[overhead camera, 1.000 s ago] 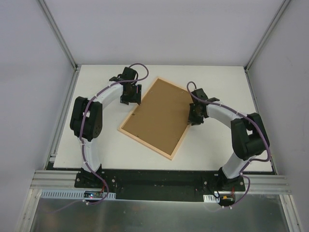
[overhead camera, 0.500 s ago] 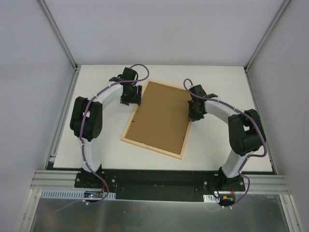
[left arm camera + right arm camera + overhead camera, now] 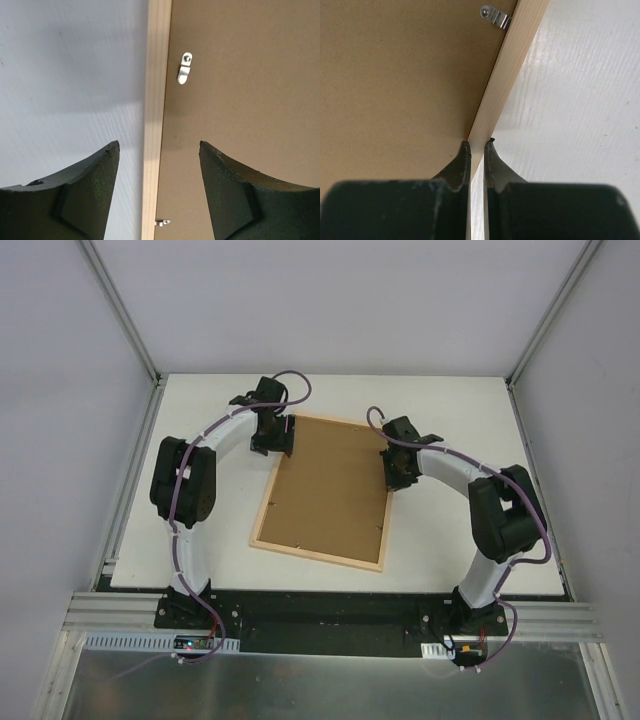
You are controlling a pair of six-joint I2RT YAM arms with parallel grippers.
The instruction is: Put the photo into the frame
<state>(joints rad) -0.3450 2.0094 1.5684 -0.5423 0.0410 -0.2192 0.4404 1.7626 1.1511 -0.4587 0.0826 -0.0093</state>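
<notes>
The frame point(image 3: 315, 552) lies face down on the white table, its brown backing board point(image 3: 330, 485) facing up. The photo is hidden. My right gripper point(image 3: 398, 472) is shut on the light wood strip point(image 3: 517, 55) of the frame's right long edge, one finger on the board side and one on the table side point(image 3: 477, 145). My left gripper point(image 3: 272, 440) stands open at the frame's far left corner. Its fingers straddle the left wood strip point(image 3: 156, 75) without touching it point(image 3: 159, 150).
Small metal turn clips point(image 3: 184, 70) point(image 3: 495, 17) sit along the inner edges of the backing board. White enclosure walls stand on three sides. Both arm bases are at the near table edge point(image 3: 330, 585).
My right gripper has shut on the frame's right edge. The frame has turned counter-clockwise in the top view and now lies closer to square with the table. The left gripper has stayed open.
</notes>
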